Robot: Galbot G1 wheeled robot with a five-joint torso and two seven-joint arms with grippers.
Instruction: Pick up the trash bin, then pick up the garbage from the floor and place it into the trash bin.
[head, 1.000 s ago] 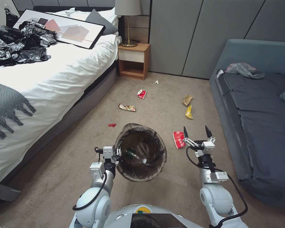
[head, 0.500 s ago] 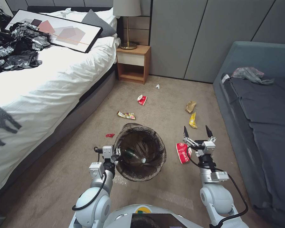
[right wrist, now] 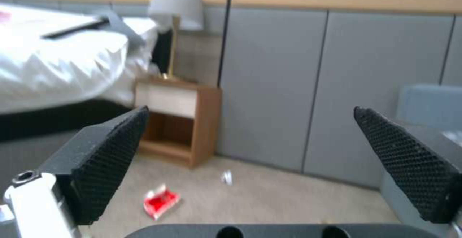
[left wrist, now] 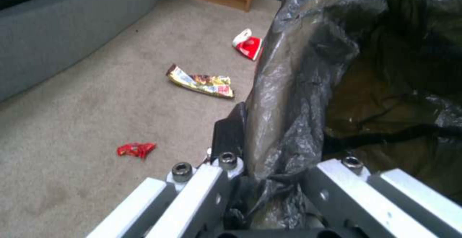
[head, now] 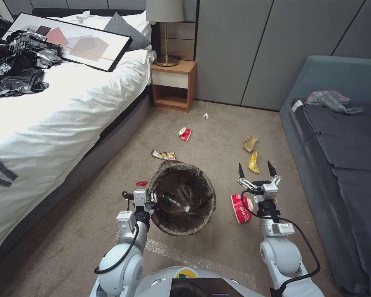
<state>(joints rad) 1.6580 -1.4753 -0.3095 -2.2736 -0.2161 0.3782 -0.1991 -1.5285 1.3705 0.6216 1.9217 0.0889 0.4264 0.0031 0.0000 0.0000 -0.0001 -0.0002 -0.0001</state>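
Trash bin (head: 182, 198) sits at the lower centre of the head view, lifted clear of the carpet and tipped so its dark-lined mouth faces the camera; a clear bottle with a green label (head: 175, 203) already lies inside. The left end effector (head: 146, 201) is clamped on the bin's left rim, liner bunched between its fingers in the left wrist view. So the first step looks done, and the collecting of garbage is under way.

The right end effector (head: 255, 170) hangs at lower right of centre, arm reaching forward from the shoulder, its two black fingers spread wide and holding nothing. A red-and-white paper cup (head: 241, 208) lies on the floor just beside that arm, between it and the bin. Farther up the frame lie a yellow wrapper (head: 254, 162), a tan paper bag (head: 250, 143), a second red cup (head: 185, 133), a multicoloured wrapper (head: 163, 155), a small red scrap (head: 142, 183) and a white tissue (head: 205, 115).

The next move, as I judge it, calls for lowering the spread fingers over the nearest piece, likely the near cup, while the left arm holds the bin steady.
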